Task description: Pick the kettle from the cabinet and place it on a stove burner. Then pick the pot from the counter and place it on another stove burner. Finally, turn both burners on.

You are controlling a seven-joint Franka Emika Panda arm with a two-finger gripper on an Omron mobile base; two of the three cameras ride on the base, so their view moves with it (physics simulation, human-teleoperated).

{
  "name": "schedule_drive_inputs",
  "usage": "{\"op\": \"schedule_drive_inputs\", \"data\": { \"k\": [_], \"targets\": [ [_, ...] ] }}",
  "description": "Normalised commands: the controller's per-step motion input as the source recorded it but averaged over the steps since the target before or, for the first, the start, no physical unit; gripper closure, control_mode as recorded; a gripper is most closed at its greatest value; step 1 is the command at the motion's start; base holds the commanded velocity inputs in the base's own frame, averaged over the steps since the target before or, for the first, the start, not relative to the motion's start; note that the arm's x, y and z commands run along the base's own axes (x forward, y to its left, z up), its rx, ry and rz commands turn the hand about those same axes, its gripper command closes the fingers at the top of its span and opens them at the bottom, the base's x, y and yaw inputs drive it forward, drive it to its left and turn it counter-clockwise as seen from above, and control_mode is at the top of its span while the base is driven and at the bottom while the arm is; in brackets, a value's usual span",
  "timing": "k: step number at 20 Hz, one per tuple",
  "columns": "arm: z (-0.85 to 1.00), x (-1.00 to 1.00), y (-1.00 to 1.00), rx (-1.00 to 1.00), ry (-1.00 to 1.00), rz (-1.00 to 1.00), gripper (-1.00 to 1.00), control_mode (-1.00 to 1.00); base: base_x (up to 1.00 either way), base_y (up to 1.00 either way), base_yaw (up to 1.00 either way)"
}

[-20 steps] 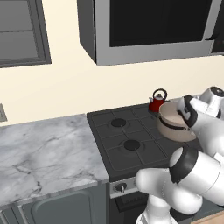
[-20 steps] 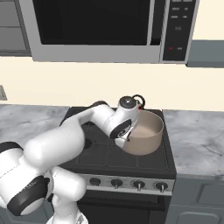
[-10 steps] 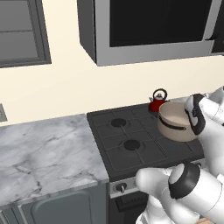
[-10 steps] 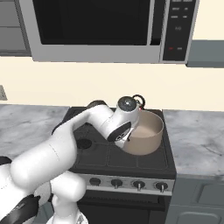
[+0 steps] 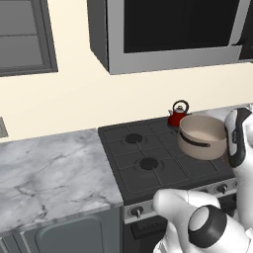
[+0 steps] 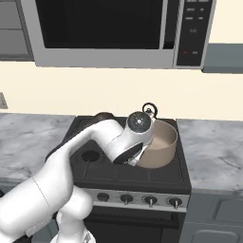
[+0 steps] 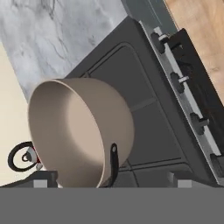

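The arm [image 6: 71, 166] is glossy white, built of thick rounded tube sections with bulging elbows. Its joints end in round dark grey caps ringed in silver, and a dark seam band circles the forearm near the wrist

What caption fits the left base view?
Wide beige-tan pot and small red kettle sit on the black gas cooktop beside a veined marble counter.

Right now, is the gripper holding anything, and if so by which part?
Nothing is held. The gripper is open, its fingertips apart and bare, with the pot standing on the cooktop just beyond them.
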Motion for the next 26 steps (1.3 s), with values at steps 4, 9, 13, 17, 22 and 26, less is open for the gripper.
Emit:
{"op": "schedule_drive_inputs", "data": {
  "k": [4, 9, 13, 17, 22, 26],
  "targets": [
    [0.32, -0.60, -0.20, 0.00, -0.11, 0.00, -1.00, -1.00, 0.00, 0.00, 0.00],
    [0.26, -0.65, -0.18, 0.00, -0.12, 0.00, -1.00, -1.00, 0.00, 0.00, 0.00],
    [0.03, -0.72, -0.12, 0.05, -0.11, 0.00, -1.00, -1.00, 0.00, 0.00, 0.00],
    [-0.01, -0.64, -0.04, 0.10, -0.10, 0.00, -1.00, -1.00, 0.00, 0.00, 0.00],
    [-0.08, -0.74, -0.03, 0.16, -0.13, -0.04, -1.00, -1.00, 0.00, 0.00, 0.00],
    [-0.04, -0.73, 0.00, 0.18, -0.17, -0.06, -1.00, -1.00, 0.00, 0.00, 0.00]
  ]
}}
